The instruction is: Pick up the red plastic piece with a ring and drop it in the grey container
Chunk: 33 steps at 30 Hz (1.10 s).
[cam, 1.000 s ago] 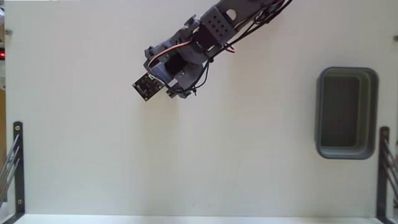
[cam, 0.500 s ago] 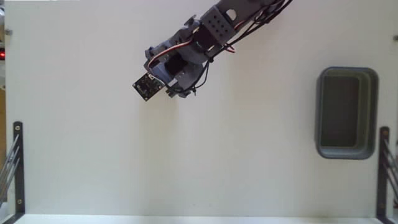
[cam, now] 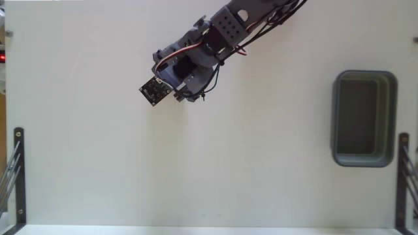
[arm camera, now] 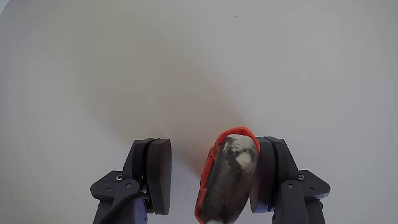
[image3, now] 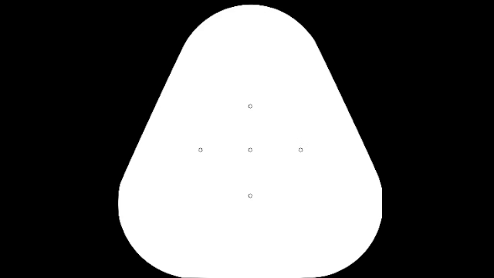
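Observation:
In the fixed view my gripper (cam: 185, 98) hangs low over the white table at the upper middle, far left of the grey container (cam: 392, 117) at the right edge. The wrist view shows the gripper (arm camera: 198, 142) open, with a narrow gap. Its left finger (arm camera: 158, 174) is bare. Against the right finger (arm camera: 273, 174) lies an elongated grey pad with an orange-red rim (arm camera: 227, 177); I cannot tell whether it belongs to the finger. The red plastic piece with a ring does not clearly show in either view.
Black metal brackets stand at the table's left edge (cam: 18, 171) and right edge (cam: 403, 176). The arm's wiring and servo block (cam: 228, 29) reach in from the top.

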### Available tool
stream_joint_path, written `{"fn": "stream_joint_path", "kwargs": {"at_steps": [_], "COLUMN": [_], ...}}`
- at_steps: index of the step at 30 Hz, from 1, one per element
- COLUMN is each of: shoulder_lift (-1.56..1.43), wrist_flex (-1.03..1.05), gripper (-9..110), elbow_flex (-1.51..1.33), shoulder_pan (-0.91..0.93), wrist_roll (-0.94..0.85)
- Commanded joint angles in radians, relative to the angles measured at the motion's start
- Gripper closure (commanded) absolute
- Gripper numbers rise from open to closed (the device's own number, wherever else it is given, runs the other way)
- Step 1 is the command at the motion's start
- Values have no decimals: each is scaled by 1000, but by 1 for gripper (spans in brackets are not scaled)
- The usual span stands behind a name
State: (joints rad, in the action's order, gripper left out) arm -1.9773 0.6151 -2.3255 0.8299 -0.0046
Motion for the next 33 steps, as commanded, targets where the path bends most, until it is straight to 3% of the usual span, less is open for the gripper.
{"fn": "stream_joint_path", "kwargs": {"at_steps": [1,33], "shoulder_lift": [-15,-15], "wrist_flex": [-5,-5], "gripper": [30,39], "elbow_flex": [-6,-6], "shoulder_pan": [19,19], "wrist_roll": [5,5]}}
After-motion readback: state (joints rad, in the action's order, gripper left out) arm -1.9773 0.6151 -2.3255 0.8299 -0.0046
